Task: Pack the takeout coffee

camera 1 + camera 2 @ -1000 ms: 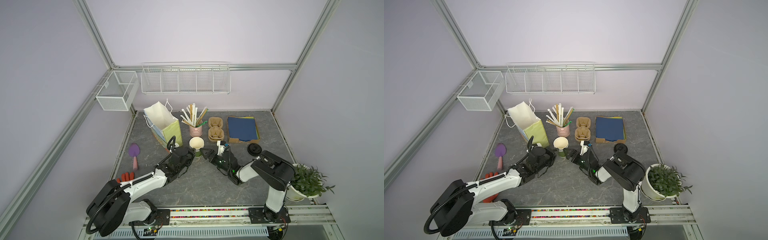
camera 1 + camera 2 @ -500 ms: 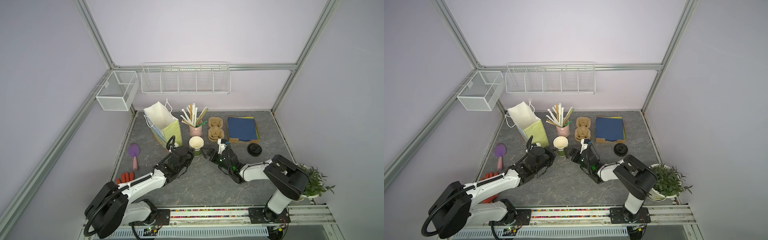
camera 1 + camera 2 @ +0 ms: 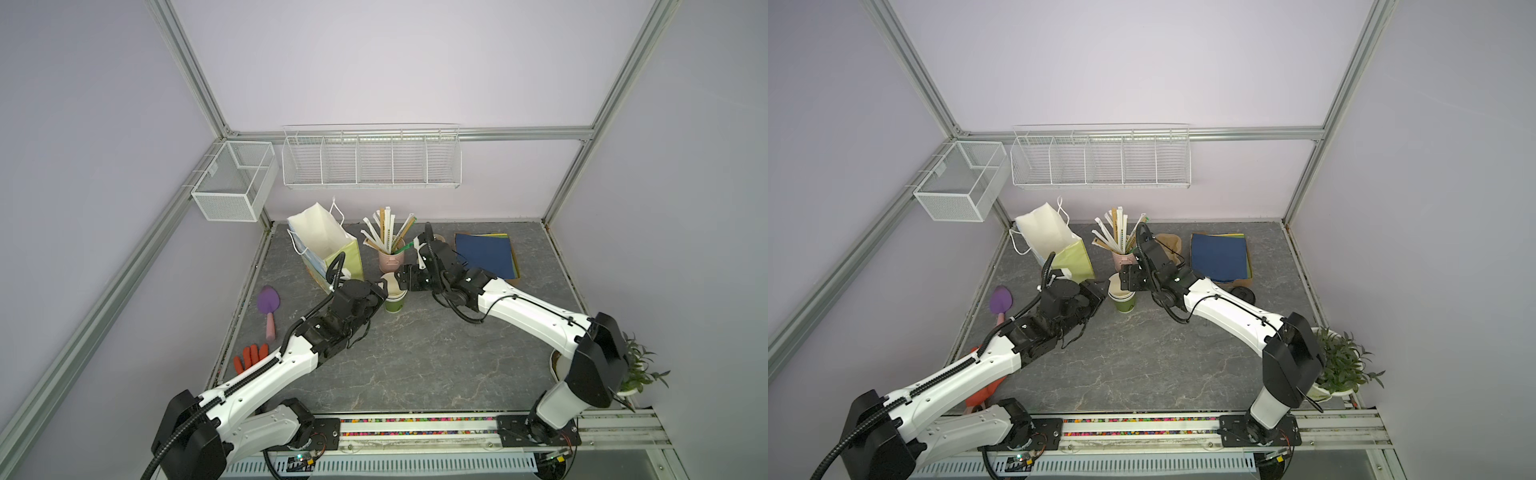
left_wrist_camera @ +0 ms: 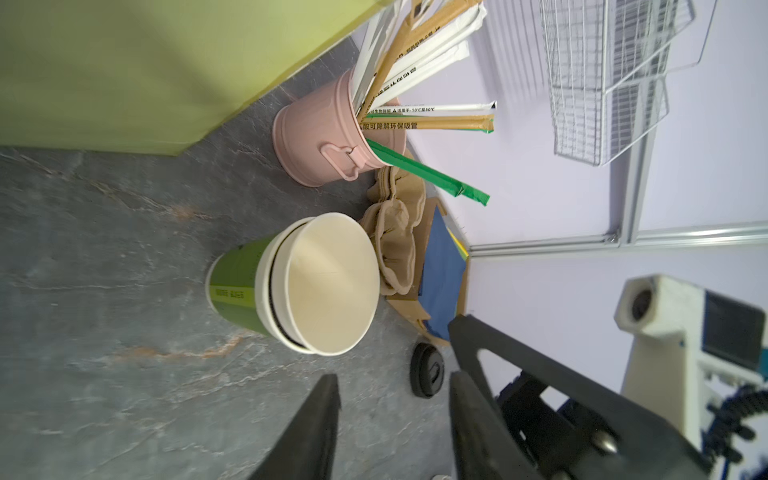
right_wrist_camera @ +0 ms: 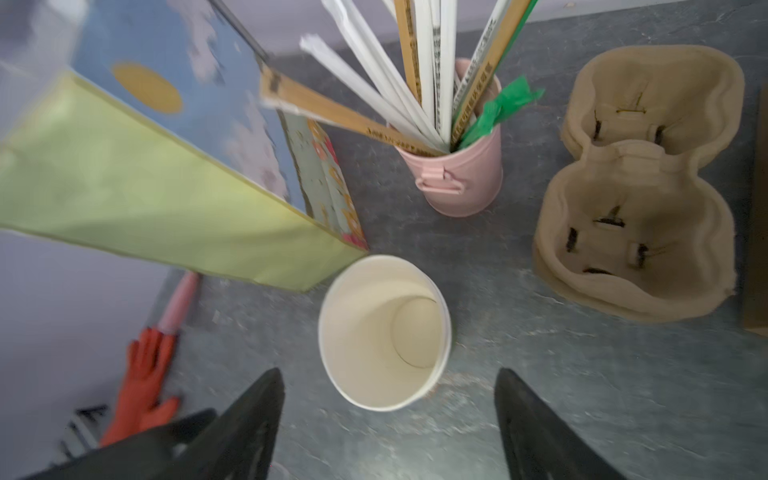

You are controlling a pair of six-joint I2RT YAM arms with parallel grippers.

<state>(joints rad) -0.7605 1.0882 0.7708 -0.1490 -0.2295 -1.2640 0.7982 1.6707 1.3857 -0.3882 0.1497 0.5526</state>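
Left wrist view puts the takeout coffee cup (image 4: 332,286) at the centre. It sits nested in the green paper cup (image 4: 235,282), a little askew, and only a thin black band of its outer wall shows between the two pale rims (the right wrist view looks straight down its cream inside to the bottom). The pair stands on the grey worktop (image 4: 104,249).

The left gripper (image 4: 392,376) has its jaws parted with nothing between them, and the tips stop short of the cups. In the right wrist view the right gripper (image 5: 388,372) has its jaws spread wide, one to each side of the cup's near rim. Bare worktop shows on both sides, so they grip nothing.

Both top views show the grippers flanking the stacked cups, each just beside them, the left gripper (image 3: 380,289) on the left and the right gripper (image 3: 405,282) on the right.

Behind the cups stand a pink pail (image 3: 390,261) of wrapped straws (image 3: 384,232) and a yellow-green paper bag (image 3: 332,249). A pulp cup carrier (image 5: 636,187) lies near the pail, and a black lid (image 3: 1241,296) rests farther right.
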